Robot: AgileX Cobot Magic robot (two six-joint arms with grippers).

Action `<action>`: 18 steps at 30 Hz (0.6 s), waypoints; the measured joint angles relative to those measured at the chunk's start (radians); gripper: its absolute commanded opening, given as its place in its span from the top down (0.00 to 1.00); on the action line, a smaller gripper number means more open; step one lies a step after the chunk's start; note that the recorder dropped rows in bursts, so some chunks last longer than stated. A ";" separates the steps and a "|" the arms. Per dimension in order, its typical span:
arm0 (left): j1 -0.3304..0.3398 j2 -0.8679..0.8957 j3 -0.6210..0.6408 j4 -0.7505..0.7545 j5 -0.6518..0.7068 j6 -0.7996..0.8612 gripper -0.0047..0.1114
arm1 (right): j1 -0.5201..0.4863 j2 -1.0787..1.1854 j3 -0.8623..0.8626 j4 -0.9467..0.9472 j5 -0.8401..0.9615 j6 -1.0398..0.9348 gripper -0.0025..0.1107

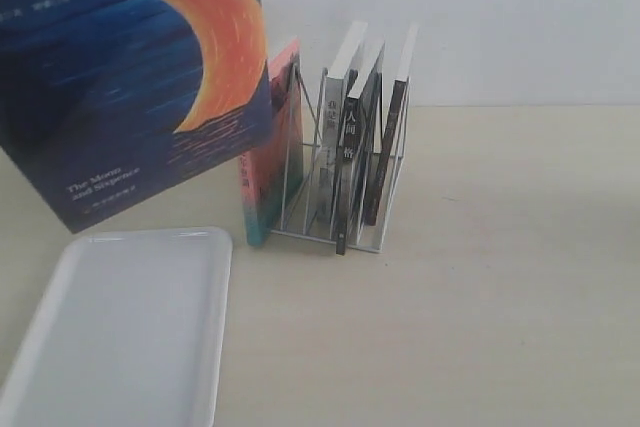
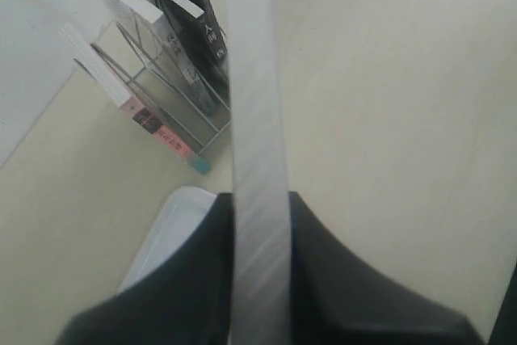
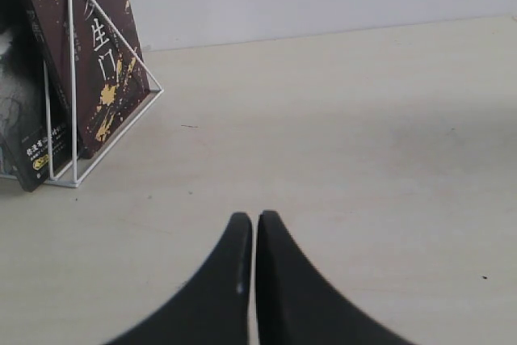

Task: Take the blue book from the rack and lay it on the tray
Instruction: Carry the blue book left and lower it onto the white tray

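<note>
The blue book (image 1: pixel 130 77), navy with an orange crescent moon, hangs in the air close to the exterior camera, left of the rack (image 1: pixel 340 177) and above the tray (image 1: pixel 125 332). In the left wrist view its white page edge (image 2: pixel 257 143) runs straight out between my two black jaws, so my left gripper (image 2: pixel 260 199) is shut on it. That gripper is hidden in the exterior view. A corner of the tray (image 2: pixel 166 236) shows below it. My right gripper (image 3: pixel 254 220) is shut with nothing in it, low over bare table beside the rack (image 3: pixel 77 127).
The rack keeps a pink-and-teal book (image 1: pixel 268 147) at its left end and several dark-spined books (image 1: pixel 355 137) in its slots. A dark brown book (image 3: pixel 89 54) leans in the end slot nearest my right gripper. A white wall runs behind the beige table (image 1: pixel 500 277).
</note>
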 measured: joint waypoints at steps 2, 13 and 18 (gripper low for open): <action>0.000 -0.038 0.048 0.000 0.000 0.000 0.92 | 0.000 0.000 0.000 0.000 0.000 0.000 0.97; 0.000 -0.108 0.326 -0.039 -0.002 0.022 0.92 | 0.000 0.000 0.000 0.000 0.000 0.000 0.97; 0.000 -0.114 0.428 -0.040 -0.004 0.025 0.92 | 0.000 0.000 0.000 0.000 0.000 0.000 0.97</action>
